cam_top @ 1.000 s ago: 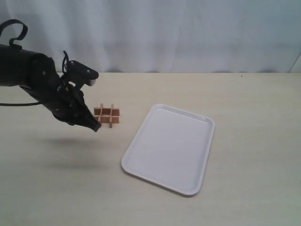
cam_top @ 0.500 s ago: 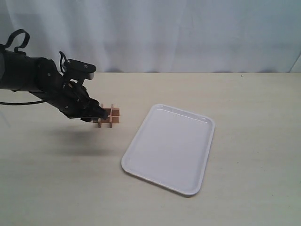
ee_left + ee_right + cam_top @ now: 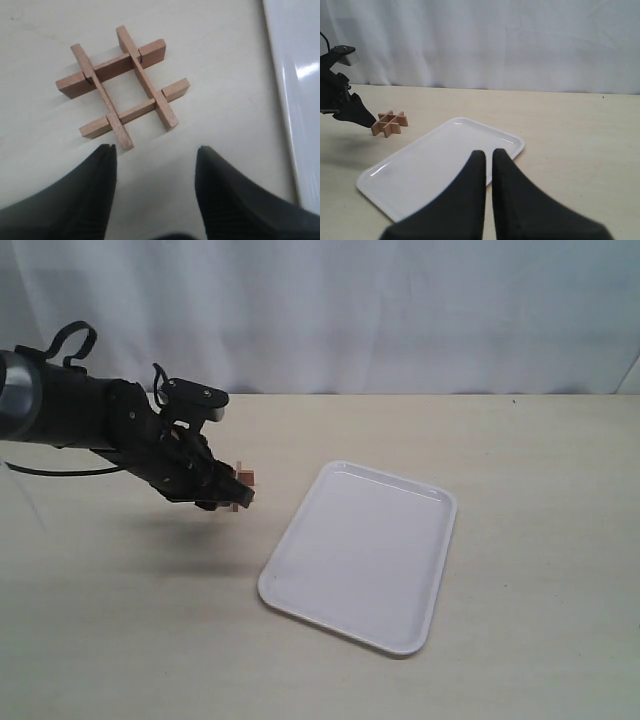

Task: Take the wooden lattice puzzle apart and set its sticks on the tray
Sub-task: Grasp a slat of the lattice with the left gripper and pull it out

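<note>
Exterior view: the left gripper (image 3: pixel 236 496) hangs low over the wooden lattice puzzle (image 3: pixel 246 477) and hides most of it. The white tray (image 3: pixel 360 540) lies near its tip.

Left wrist view: the jaws stand apart, empty. The puzzle, its four sticks (image 3: pixel 100 92) interlocked, lies just ahead of the fingertips.

Right wrist view: the right gripper (image 3: pixel 488 157) is closed and empty. The tray is just ahead of it, and the puzzle is well beyond.

wooden lattice puzzle (image 3: pixel 122 87) | on table (image 3: pixel 520 460) | left of tray (image 3: pixel 360 555) (apart, not touching)
</note>
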You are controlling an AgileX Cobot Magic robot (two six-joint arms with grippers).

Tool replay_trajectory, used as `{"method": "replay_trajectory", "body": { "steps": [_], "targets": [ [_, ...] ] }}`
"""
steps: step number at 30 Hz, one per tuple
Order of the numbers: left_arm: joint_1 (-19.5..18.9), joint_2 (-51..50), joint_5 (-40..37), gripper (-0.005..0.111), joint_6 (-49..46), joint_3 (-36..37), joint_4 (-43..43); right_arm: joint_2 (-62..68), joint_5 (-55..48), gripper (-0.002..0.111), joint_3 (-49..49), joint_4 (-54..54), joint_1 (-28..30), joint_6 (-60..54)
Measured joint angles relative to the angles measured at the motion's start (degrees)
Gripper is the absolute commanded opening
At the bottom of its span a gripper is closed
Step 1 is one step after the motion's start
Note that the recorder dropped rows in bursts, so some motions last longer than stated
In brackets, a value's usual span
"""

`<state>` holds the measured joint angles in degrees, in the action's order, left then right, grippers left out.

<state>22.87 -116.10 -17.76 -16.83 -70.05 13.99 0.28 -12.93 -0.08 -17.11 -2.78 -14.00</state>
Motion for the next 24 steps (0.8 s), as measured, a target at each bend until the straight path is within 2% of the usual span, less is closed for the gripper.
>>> {"method": "replay_trajectory", "body": {
  "steps": [7,16,24],
  "targets": [
    [0.0,0.0,0.4,0.047,3.6,0.0,-2.6,0.0,0.0,0.004,0.0,0.0,0.0,0.0],
    [0.9,0.0,-4.4,0.047,24.4,-1.7,-23.9,0.0,0.0,0.004,0.0,0.0,0.0,0.0],
    [1.9,-1.3,-3.9,0.047,27.2,-1.6,-26.3,0.0,0.0,0.004,0.0,0.0,0.0,0.0]
  ]
}}
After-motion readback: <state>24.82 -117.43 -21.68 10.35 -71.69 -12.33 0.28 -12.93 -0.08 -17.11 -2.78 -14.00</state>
